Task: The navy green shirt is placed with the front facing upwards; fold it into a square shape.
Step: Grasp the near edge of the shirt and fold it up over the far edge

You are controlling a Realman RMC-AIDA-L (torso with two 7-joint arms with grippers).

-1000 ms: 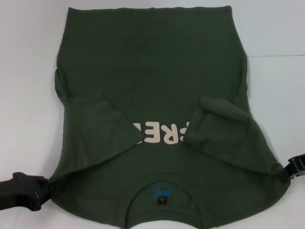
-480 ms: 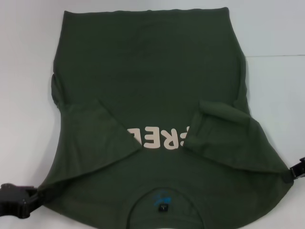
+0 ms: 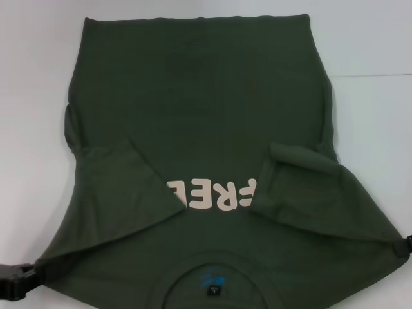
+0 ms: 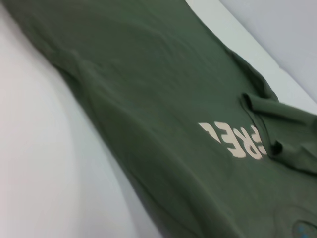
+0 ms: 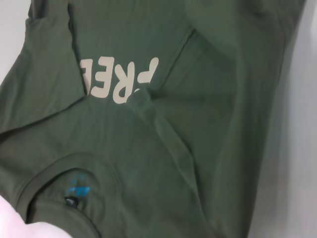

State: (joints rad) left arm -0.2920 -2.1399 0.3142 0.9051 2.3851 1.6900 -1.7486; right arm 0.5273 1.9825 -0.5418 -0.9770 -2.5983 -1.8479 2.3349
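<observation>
While the navy green shirt (image 3: 206,129) lies front-up across the white table (image 3: 367,45) in the head view, its collar end is nearest the robot and its hem farthest away. Both short sleeves are folded inward over the chest: the left sleeve (image 3: 125,187) covers the end of the cream lettering (image 3: 212,193), so only "FREE" reads, upside down from this camera, and the right sleeve (image 3: 302,180) lies with a rolled edge just beside the first letter. The ribbed collar (image 3: 215,267) and its small black neck tag (image 3: 212,290) sit at the near edge. The left gripper (image 3: 14,281) shows as a black body at the lower left border, touching the shirt's left shoulder corner, which is drawn out to a point toward it. The right gripper (image 3: 407,246) is only a dark sliver at the right border, against the right shoulder corner, likewise drawn out. Both pairs of jaws are clamped on cloth.

From the left wrist view, the shirt (image 4: 148,89) runs diagonally over the table (image 4: 44,163), with the lettering (image 4: 233,141) and the folded right sleeve (image 4: 282,129) beyond it; no fingers appear.

From the right wrist view, the shirt (image 5: 208,99) fills nearly everything, showing the lettering (image 5: 116,79), the collar (image 5: 64,173) and the tag (image 5: 71,201); again no fingers appear.
</observation>
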